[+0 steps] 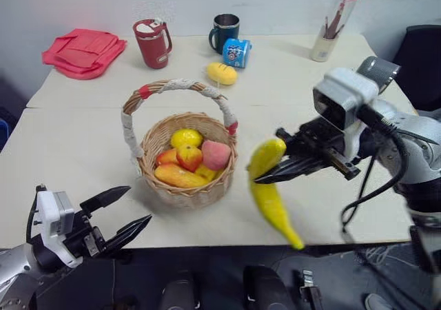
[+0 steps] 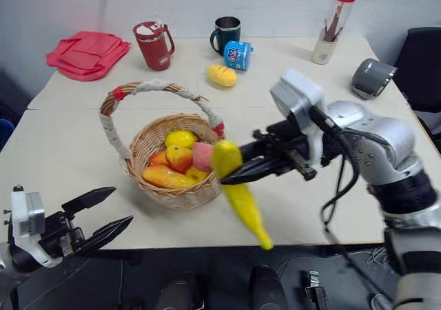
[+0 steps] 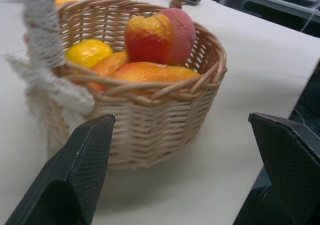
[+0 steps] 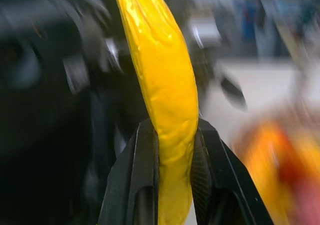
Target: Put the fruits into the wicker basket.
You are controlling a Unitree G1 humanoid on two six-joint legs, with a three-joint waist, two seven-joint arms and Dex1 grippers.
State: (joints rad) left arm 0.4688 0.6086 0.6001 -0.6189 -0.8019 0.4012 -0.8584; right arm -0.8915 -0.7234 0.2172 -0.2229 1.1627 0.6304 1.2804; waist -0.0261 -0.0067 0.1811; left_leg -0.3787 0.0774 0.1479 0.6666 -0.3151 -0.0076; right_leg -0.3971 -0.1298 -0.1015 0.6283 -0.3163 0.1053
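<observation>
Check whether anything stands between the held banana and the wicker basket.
Nothing visible does. The right claw holds the long yellow banana just beside the round tan wicker basket; its arched handle crosses farther back.

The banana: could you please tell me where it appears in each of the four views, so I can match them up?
Left eye view: the banana hangs right of the wicker basket, pinched by the right gripper.
Right eye view: it overlaps the basket's right rim.
Left wrist view: the banana is not in it; the basket is close ahead.
Right wrist view: upright at centre, clamped between the black fingers.
Shared landmark: the basket.
</observation>
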